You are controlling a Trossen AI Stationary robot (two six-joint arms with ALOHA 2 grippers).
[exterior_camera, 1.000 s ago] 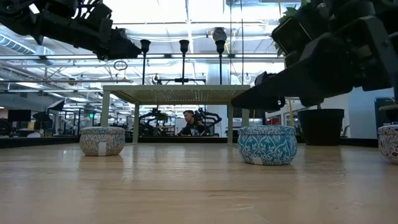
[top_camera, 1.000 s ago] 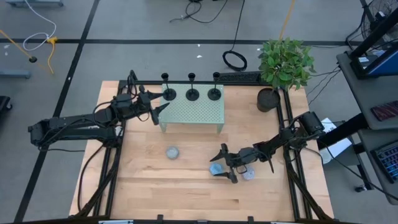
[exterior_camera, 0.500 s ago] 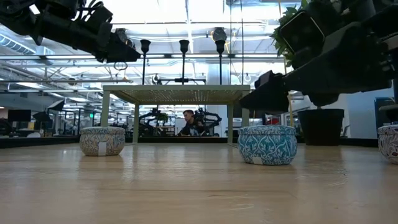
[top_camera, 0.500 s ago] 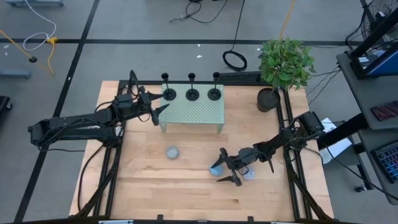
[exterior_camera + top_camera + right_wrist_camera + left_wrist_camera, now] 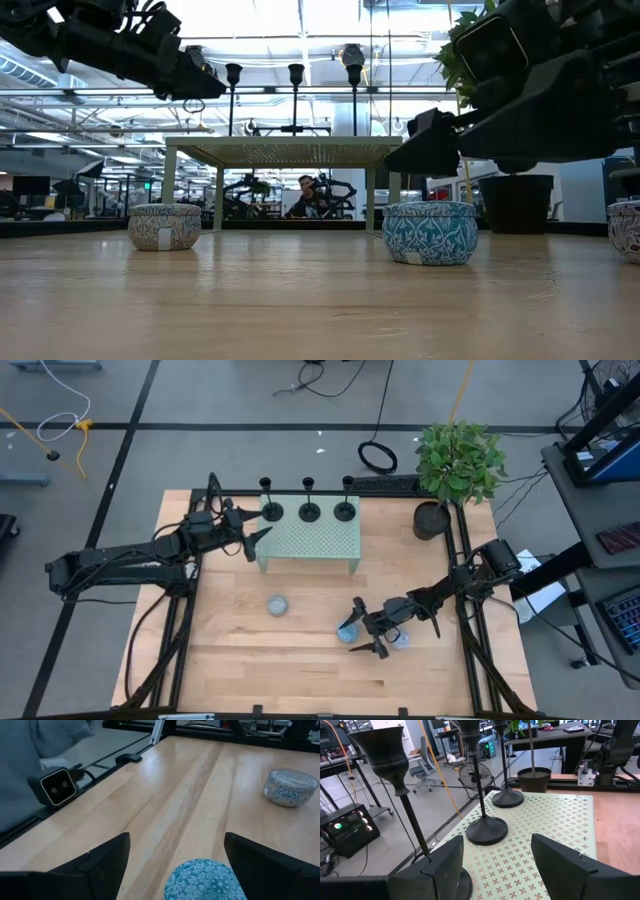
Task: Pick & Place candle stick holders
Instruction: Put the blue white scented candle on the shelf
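Three small black candle stick holders (image 5: 271, 510) (image 5: 309, 511) (image 5: 345, 510) stand by their disc bases in a row on the far edge of the green perforated stand (image 5: 310, 540). My left gripper (image 5: 258, 538) hovers open at the stand's left end. In the left wrist view, the nearest holder's stem (image 5: 412, 825) stands just outside one finger (image 5: 445, 870); the other two holders (image 5: 485, 830) (image 5: 507, 797) stand beyond. My right gripper (image 5: 364, 628) is open above a blue patterned tin (image 5: 205, 880), one finger on either side, not touching it.
A grey tin (image 5: 277, 604) sits at mid-table and a third tin (image 5: 400, 642) lies under the right arm. A black plant pot (image 5: 432, 520) with a green plant (image 5: 458, 460) stands at the far right corner. A small camera (image 5: 55, 785) sits at the near edge.
My right gripper has shifted slightly toward the table's near edge, staying open. The tin and the holders have stayed where they were.
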